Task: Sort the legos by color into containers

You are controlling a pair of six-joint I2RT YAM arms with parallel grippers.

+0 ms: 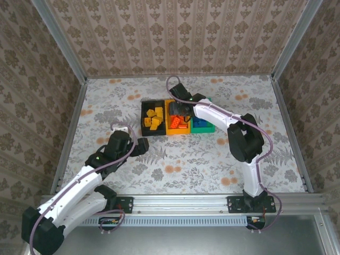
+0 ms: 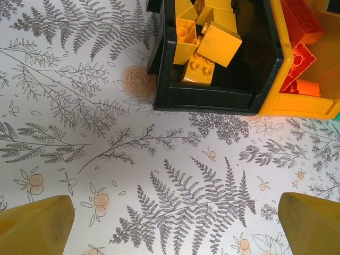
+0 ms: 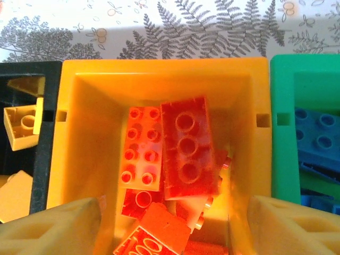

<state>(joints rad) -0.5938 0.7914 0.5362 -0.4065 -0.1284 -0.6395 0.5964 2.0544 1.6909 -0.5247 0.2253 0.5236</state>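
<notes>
Above the orange-yellow bin (image 3: pixel 90 138) in the middle of the row, my right gripper (image 3: pixel 172 215) hung with its fingers spread well apart and nothing between them. Under it, orange-red legos (image 3: pixel 186 143) lay piled inside that bin. Beside it, blue legos (image 3: pixel 316 133) sat in the green bin (image 3: pixel 281 95), and yellow legos (image 2: pixel 212 45) in the black bin (image 2: pixel 212 98). My left gripper (image 2: pixel 170 226) hovered over the fern-printed table (image 2: pixel 106 133) just short of the black bin, fingers at full spread, holding nothing.
</notes>
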